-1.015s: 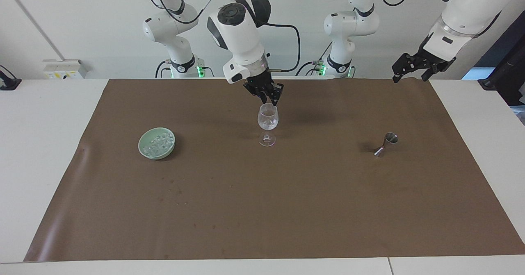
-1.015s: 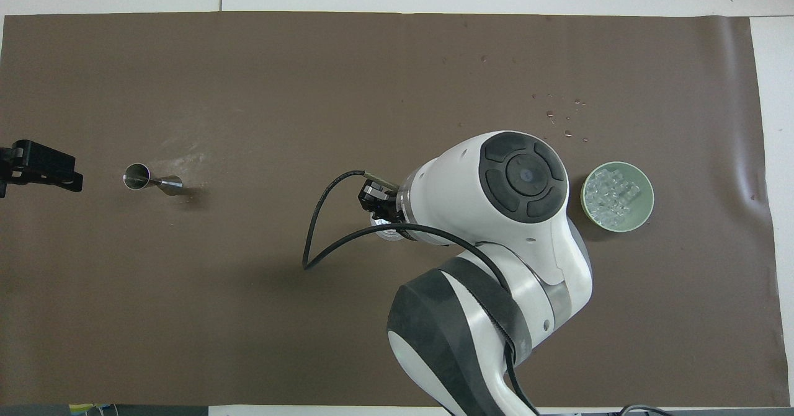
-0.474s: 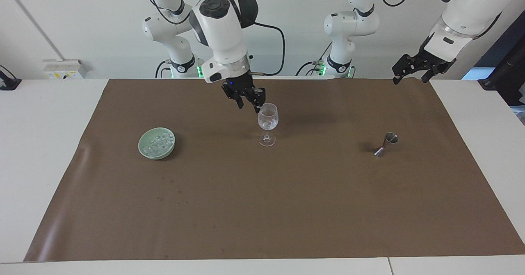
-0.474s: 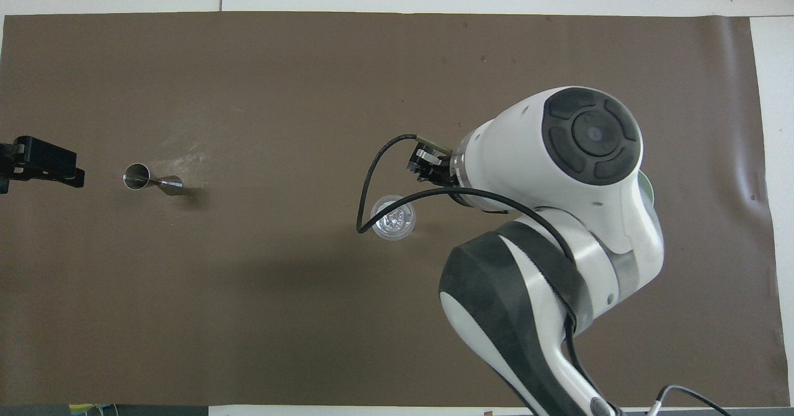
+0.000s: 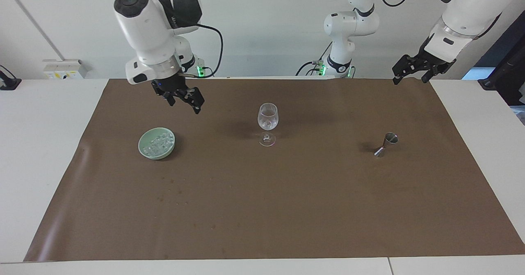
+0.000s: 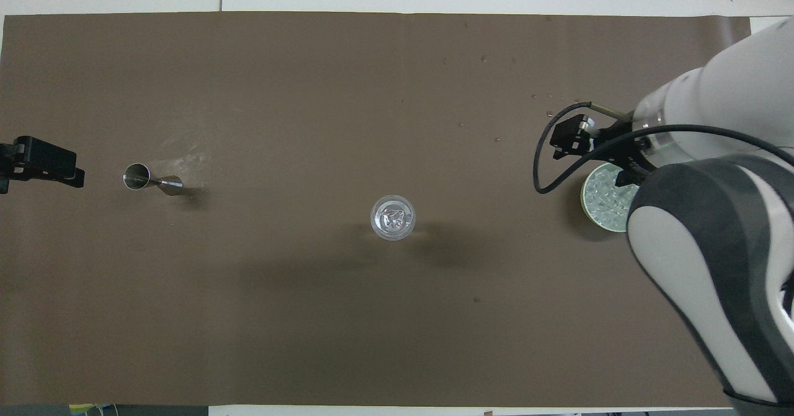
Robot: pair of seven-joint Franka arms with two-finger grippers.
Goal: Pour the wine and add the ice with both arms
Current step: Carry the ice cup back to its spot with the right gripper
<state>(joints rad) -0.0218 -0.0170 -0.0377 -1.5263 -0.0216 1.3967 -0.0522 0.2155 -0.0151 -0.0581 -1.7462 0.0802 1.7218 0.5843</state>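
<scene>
A clear wine glass (image 5: 268, 119) (image 6: 392, 217) stands mid-mat with a few pieces of ice (image 6: 393, 216) in its bowl. More ice fills a green bowl (image 5: 142, 148) (image 6: 588, 207) toward the right arm's end, partly covered by that arm in the overhead view. My right gripper (image 5: 184, 103) (image 6: 567, 138) hangs open and empty over the mat between bowl and glass, close to the bowl. My left gripper (image 5: 410, 76) (image 6: 40, 168) waits open in the air over the mat's edge at its own end. Wine is out of view.
A small steel jigger (image 5: 386, 144) (image 6: 149, 180) stands on the brown mat (image 5: 287, 205) toward the left arm's end. Small wet spots (image 5: 176, 191) dot the mat farther from the robots than the bowl.
My right gripper opened above the wine glass, left ice in it, and swung away toward the green bowl. The left arm stayed put.
</scene>
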